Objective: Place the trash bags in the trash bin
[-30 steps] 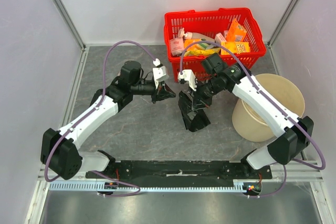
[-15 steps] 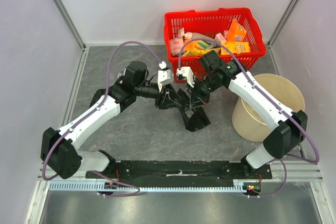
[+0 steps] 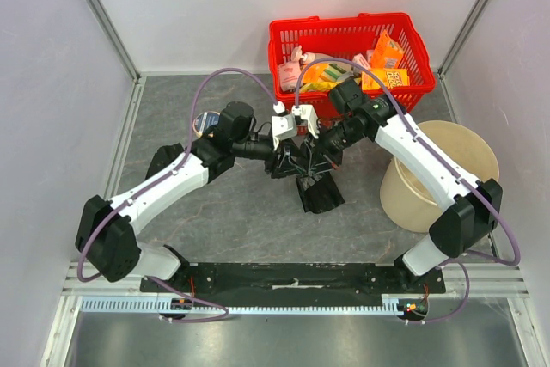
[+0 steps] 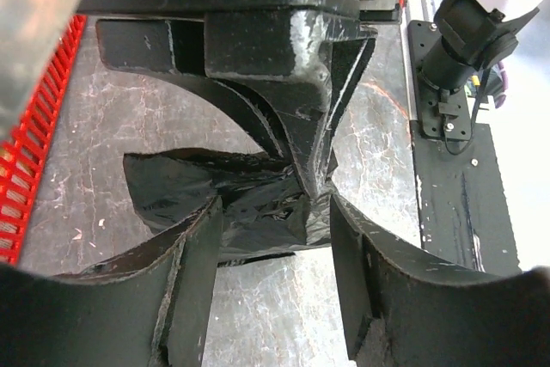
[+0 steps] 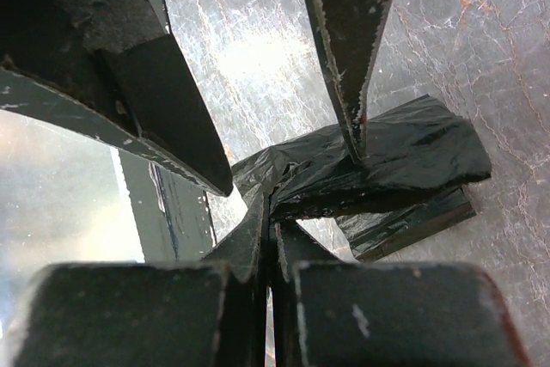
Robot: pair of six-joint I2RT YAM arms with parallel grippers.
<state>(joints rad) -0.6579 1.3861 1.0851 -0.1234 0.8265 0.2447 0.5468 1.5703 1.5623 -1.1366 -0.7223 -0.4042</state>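
Right gripper (image 5: 268, 217), at lower centre of its wrist view, jaws closed on a raised fold of the bags (image 3: 320, 195). The left gripper (image 4: 275, 212) has its jaws open, one on either side of the same black bundle and not clamped on it. In the overhead view the two grippers meet at the centre of the frame. The bags hang just below them, above the table (image 3: 215, 221), held up at the pinched end. They are well apart from the bin (image 3: 408, 204), which stands at the right of the frame. The basket (image 3: 339, 27) is at the upper centre. The bags appear as a flat folded stack of thin glossy film, creased and sagging where held, so they are judged to be very light, limp and somewhat slippery. They are not breakable, though the film could stretch or tear under a hard pull. A stack of this kind is likely to fan out or shed its lower layers if only the top sheet is caught. The better hold is therefore across the full thickness at a fold or a short edge, with the jaws closed firmly. Whether the present pinch takes every layer cannot be told, since a lower slab shows separately in the right wrist view. No label or writing shows on the bags or the bin. The orange boxes (image 3: 388, 77) in the basket carry print too small to read.
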